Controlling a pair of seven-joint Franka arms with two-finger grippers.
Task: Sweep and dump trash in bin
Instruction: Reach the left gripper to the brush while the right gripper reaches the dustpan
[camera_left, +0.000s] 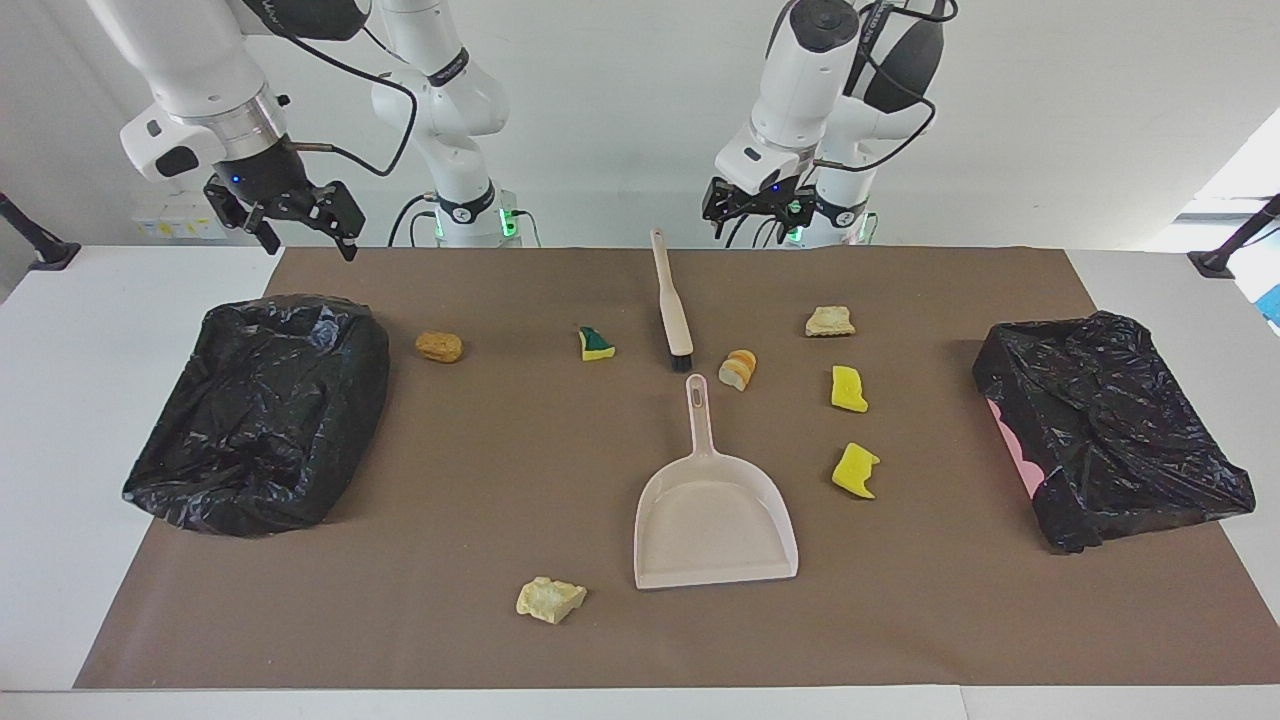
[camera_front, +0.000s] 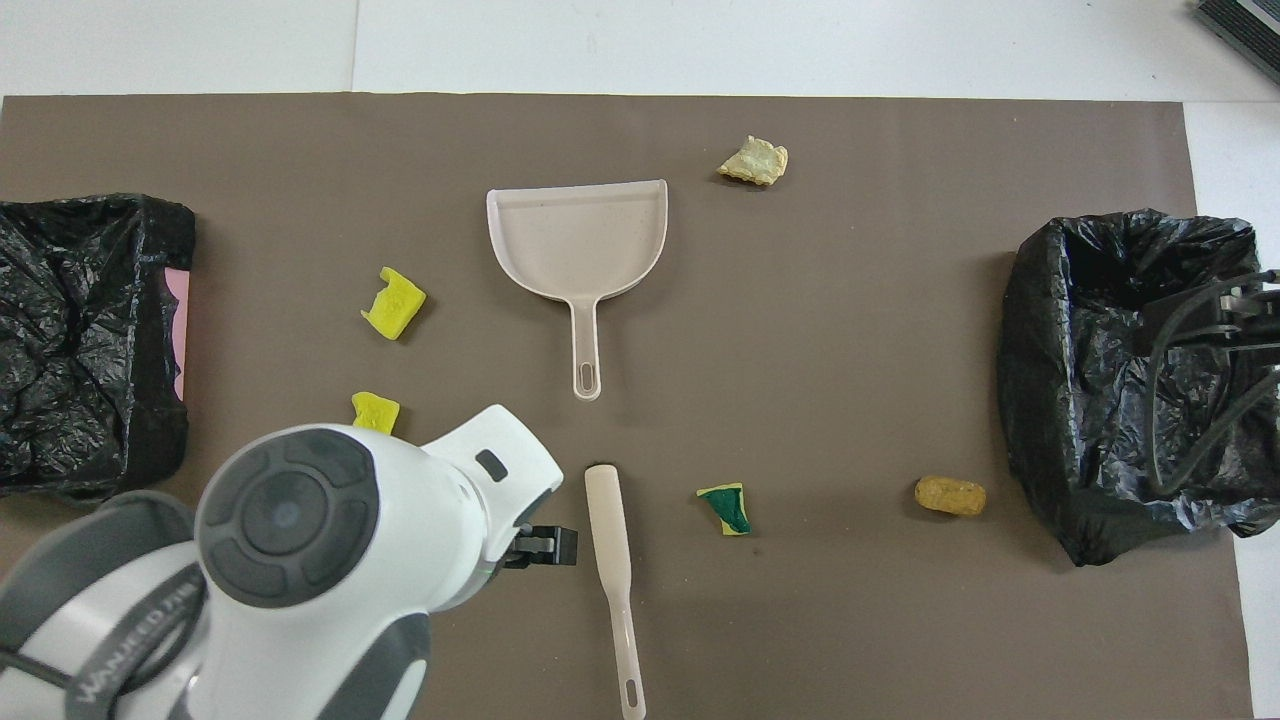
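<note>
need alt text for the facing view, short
A beige plastic dustpan and beige black-bristled brush lie mid-table on brown paper among seven scattered scraps, with a black-bagged bin at each end. The left gripper and right gripper hang raised near the robots' edge.

the white table (camera_left: 60, 420) carries a brown mat (camera_left: 480, 520) over most of its top. a black-bagged bin (camera_left: 260, 410) lies near the right arm's end edge, another black-bagged bin (camera_left: 1110, 425) near the left arm's. mid-table lie a beige dustpan (camera_left: 712, 510) and a brush (camera_left: 672, 305), the brush nearer the robots' edge. trash (camera_left: 850, 388) is scattered about them, with one beige chunk (camera_left: 549, 598) toward the edge farthest from the robots.
</note>
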